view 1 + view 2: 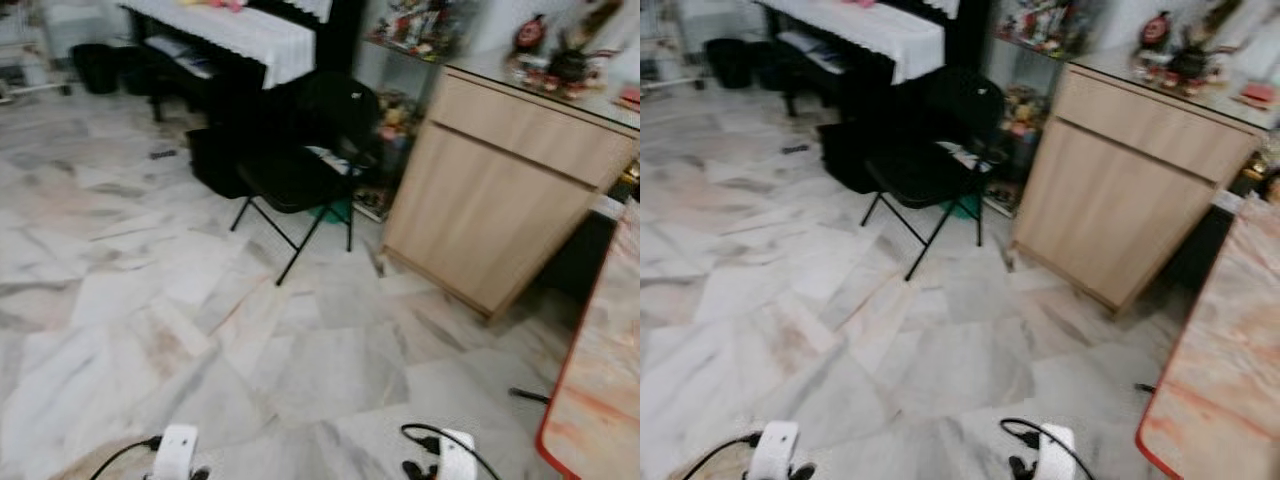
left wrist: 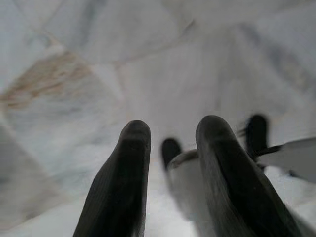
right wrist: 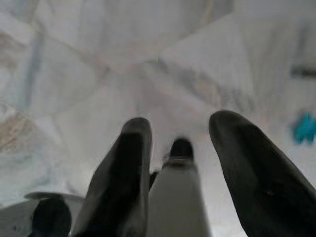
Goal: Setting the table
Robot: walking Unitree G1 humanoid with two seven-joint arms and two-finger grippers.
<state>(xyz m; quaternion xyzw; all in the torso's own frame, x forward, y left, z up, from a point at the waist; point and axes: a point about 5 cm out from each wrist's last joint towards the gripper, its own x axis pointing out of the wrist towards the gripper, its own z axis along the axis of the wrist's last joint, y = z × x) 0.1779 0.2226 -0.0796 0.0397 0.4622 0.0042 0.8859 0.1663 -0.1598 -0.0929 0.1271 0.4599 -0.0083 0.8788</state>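
Both arms are hanging low over the marble floor (image 1: 200, 330); the left gripper (image 2: 170, 148) and right gripper (image 3: 180, 138) are gaping open, holding nothing; a black folding chair (image 1: 310, 160) is standing beside the wooden cabinet (image 1: 500, 190).

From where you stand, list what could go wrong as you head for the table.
1. The table with its red rim juts in close on the right; the right hand, hanging low and open, could clip that edge while turning.
2. The black folding chair has legs splayed out over the marble floor ahead, a likely trip point.
3. The views are blurred, so gaps around the wooden cabinet may be misjudged.
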